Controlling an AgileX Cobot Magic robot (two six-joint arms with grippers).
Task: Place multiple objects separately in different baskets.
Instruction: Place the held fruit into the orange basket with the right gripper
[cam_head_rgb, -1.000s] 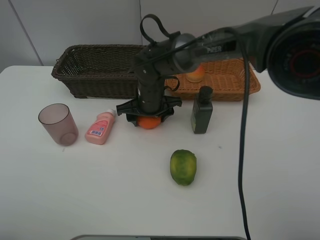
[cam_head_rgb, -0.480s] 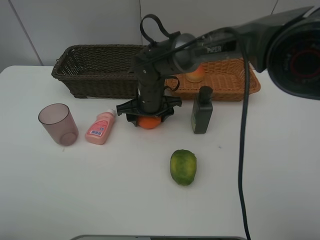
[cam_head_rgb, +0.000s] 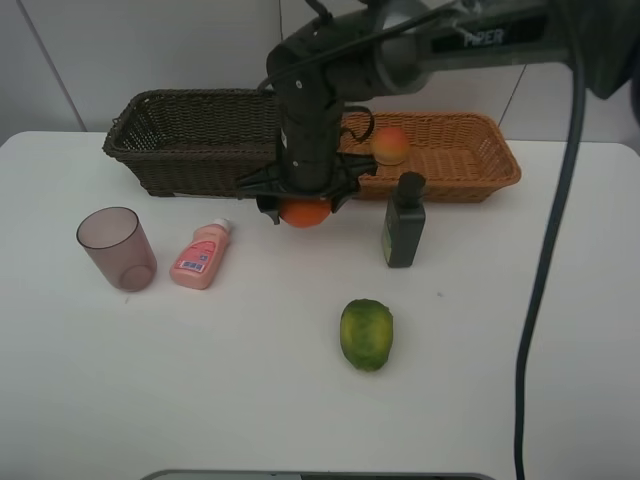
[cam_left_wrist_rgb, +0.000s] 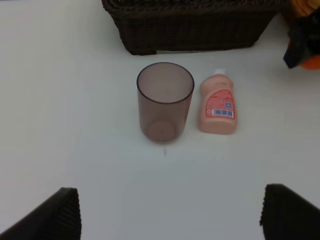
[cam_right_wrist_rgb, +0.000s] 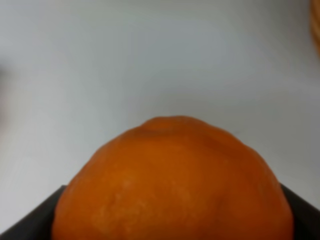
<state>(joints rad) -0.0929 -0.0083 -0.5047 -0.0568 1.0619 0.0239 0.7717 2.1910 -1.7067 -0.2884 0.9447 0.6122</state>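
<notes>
Right pincer (cam_head_rgb: 305, 205) was pinching the orange (cam_head_rgb: 305, 214) from above. It seemed to hold the fruit just clear of the counter (cam_head_rgb: 200, 390), in front of where the dark brown basket (cam_head_rgb: 160, 150) meets the light tan basket (cam_head_rgb: 470, 165). The red-yellow fruit (cam_head_rgb: 391, 146) already lay in the tan basket's near end, so that looked the likelier home for the orange. To do this well, the arm needed to raise the orange above the wicker rim before crossing it. It also had to pass clear of the dark green bottle (cam_head_rgb: 404, 222) standing just beside the path, then lower the orange onto bare basket floor before letting go, so it would not drop or roll. The left pincer (cam_left_wrist_rgb: 175, 215) hung spread and empty short of the cup (cam_left_wrist_rgb: 165, 101) and pink bottle (cam_left_wrist_rgb: 217, 102). The green-yellow fruit (cam_head_rgb: 366, 334) lay well apart.
</notes>
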